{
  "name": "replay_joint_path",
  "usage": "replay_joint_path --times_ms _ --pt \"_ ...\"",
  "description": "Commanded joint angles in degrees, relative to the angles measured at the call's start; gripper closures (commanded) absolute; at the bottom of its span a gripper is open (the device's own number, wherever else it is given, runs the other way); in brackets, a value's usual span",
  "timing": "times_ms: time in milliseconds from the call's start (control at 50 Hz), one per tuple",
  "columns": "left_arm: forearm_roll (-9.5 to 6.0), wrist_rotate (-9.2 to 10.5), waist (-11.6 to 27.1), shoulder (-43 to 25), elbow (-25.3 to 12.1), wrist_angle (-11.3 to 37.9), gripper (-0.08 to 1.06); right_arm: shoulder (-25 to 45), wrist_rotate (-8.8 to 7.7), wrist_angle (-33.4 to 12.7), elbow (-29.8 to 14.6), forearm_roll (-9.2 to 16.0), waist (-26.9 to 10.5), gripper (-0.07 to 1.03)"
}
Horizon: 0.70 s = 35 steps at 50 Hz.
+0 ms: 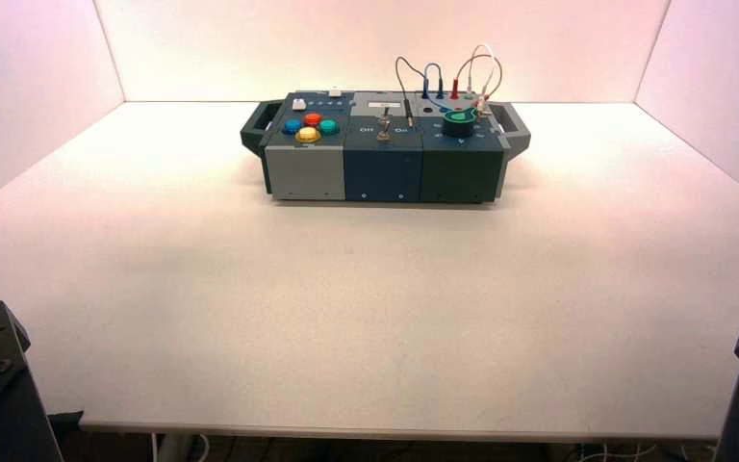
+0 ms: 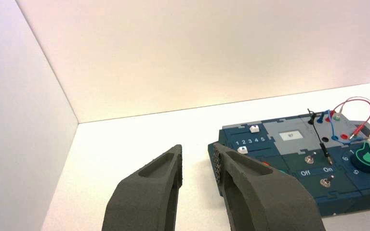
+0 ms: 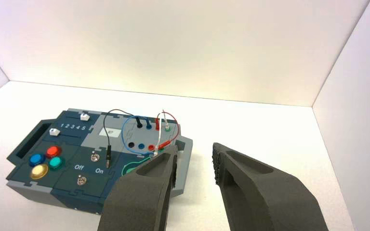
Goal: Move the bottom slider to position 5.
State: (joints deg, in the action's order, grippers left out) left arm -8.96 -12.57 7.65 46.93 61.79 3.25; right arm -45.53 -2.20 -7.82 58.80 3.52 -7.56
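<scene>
Four buttons (image 1: 310,128), two sliders (image 3: 69,124)

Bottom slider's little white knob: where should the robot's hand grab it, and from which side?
Probably pinch the bottom slider by its white knob's end faces, coming straight down: it stands proud of the box top, with buttons close in front. The open left hand is on that side.

1. Bright, even light from overhead; the white table (image 1: 366,289) glows, brightest toward the far wall, which takes a warm pinkish wash.
2. The box (image 1: 385,154) casts only a thin soft shadow along its near edge.
3. No harsh glare; the box stays crisp.
4. In both wrist views the near dark fingers look slightly soft.
</scene>
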Motion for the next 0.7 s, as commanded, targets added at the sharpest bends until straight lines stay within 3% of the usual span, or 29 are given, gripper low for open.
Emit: replay_joint_path --times_ms 20,540,700 --pt "0.09 -0.26 0.1 0.0 -0.5 -0.5 0.59 0.0 -0.09 0.3 -1.2 0.2 -0.3 0.55" --pt "0.09 -0.18 0.1 0.6 -0.4 -0.3 0.59 0.0 -0.09 0.3 -1.2 0.2 -0.4 0.55" --pt "-0.09 0.35 0.1 0.7 -1.4 2.2 0.59 0.0 0.09 -2.2 -2.0 0.5 -0.3 0.56"
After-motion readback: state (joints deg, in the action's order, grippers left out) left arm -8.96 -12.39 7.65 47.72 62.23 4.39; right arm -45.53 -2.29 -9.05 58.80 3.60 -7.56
